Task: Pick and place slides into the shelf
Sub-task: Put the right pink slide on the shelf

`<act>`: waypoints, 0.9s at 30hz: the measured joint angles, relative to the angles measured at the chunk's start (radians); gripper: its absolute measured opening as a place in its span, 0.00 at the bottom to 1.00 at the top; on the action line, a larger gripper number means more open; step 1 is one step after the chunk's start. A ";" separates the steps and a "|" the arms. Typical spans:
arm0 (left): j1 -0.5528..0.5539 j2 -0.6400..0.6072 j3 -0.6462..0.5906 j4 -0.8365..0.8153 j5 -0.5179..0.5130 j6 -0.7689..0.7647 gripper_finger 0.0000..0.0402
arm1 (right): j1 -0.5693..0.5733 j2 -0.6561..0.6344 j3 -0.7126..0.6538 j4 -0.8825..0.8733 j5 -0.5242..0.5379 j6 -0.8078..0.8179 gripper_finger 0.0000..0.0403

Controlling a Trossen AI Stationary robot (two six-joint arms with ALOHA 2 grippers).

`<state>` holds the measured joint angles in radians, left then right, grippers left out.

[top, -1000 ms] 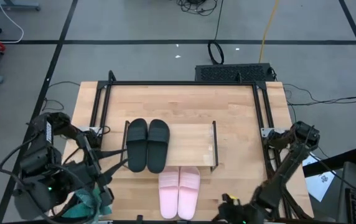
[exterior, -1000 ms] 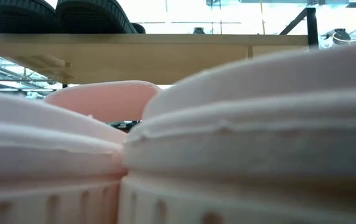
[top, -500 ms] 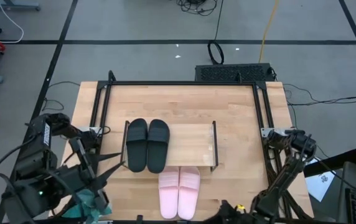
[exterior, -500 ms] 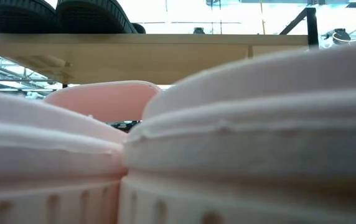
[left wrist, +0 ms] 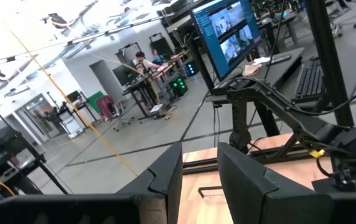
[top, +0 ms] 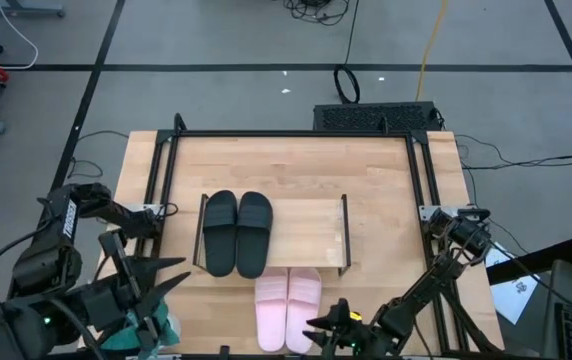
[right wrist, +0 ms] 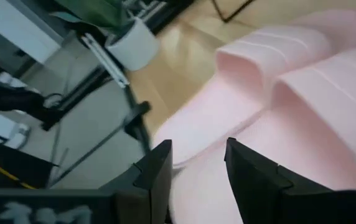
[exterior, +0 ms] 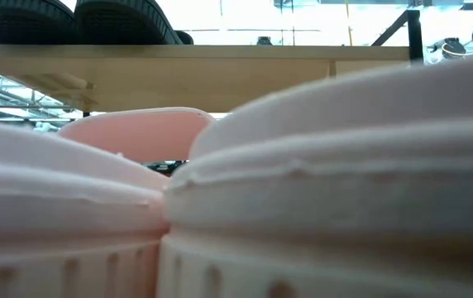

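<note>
The black slides [top: 236,232] lie side by side on the left half of the shelf [top: 306,232], soles down; the low view shows them [exterior: 71,18] on the shelf board [exterior: 245,55]. The pink slides [top: 288,305] rest soles down on the table just in front of the shelf and fill the low view [exterior: 319,165]. My right gripper [top: 313,326] is open at the table's near edge, just right of the pink slides' heels; its wrist view shows the pink slides [right wrist: 277,106] ahead of the right gripper [right wrist: 198,155]. My left gripper [top: 182,270] is open, left of the shelf, and holds nothing [left wrist: 198,168].
A black metal frame [top: 171,150] stands around the tabletop. A teal object [top: 156,325] lies by the left arm at the near left corner. A black box [top: 374,117] sits at the far edge. The shelf's right half is bare board. A monitor [left wrist: 228,31] and people show in the room beyond.
My right gripper has swung along the near edge toward the table's left, closing on the heels of the pink slides. My left arm has drawn back a little toward the near edge. The slides have not moved.
</note>
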<state>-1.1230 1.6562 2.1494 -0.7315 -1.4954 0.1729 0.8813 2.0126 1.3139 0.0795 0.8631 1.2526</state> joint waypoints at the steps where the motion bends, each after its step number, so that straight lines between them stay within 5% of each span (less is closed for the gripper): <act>1: -0.001 0.000 0.000 0.000 0.000 0.007 0.27 | 0.000 0.000 0.000 -0.015 0.000 0.013 0.35; 14: -0.001 0.000 0.000 -0.001 0.000 0.042 0.27 | 0.002 0.000 0.000 -0.248 -0.131 0.318 0.35; 27: -0.001 0.000 0.000 -0.006 0.000 0.042 0.27 | 0.001 0.000 0.000 -0.350 -0.049 0.473 0.35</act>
<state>-1.1236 1.6558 2.1494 -0.7376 -1.4956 0.2150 0.8821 2.0129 1.3136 -0.2701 0.8141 1.7258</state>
